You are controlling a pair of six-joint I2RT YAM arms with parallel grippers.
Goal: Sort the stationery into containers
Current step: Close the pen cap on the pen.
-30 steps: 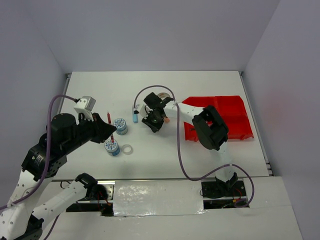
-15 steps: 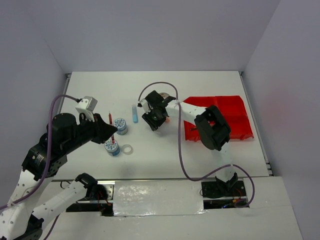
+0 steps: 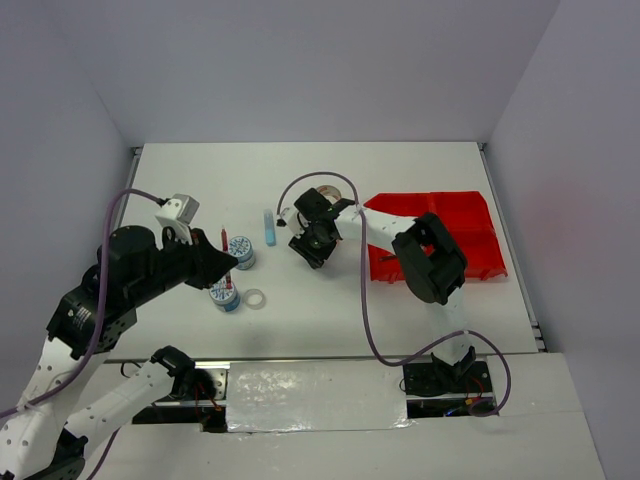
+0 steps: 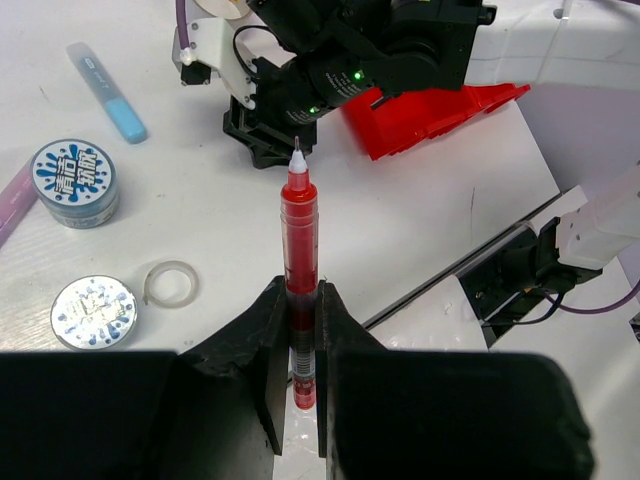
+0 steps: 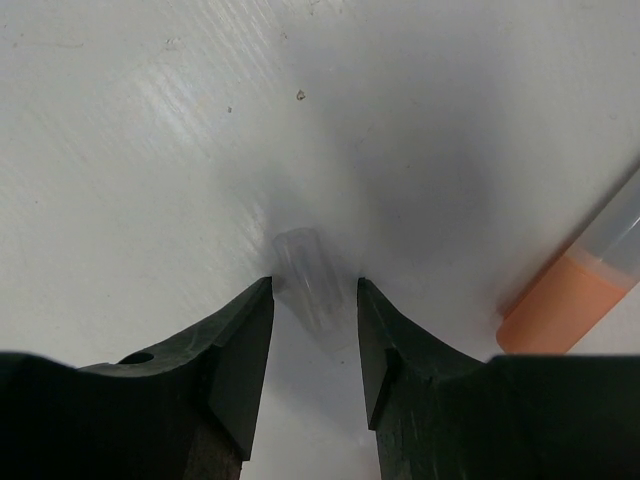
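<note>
Left tool (image 4: 303, 335) is pinching the red pen (image 4: 299, 225) by its lower end, tip pointing to 12 o'clock in the wrist view. Two blue-white patterned tins (image 3: 241, 252) sit right by it on the counter (image 3: 300, 170), and the clear tape ring (image 3: 255, 298) is at 3 o'clock of the nearer tin. The light-blue marker (image 3: 269, 226) lies at 10 o'clock from the right tool (image 5: 315, 290). Its jaws are spread, with a small clear plastic bit (image 5: 305, 272) lying between them. The orange marker (image 5: 560, 300) is at its 3 o'clock, and the red bin tray (image 3: 470, 215) is further out the same way.
</note>
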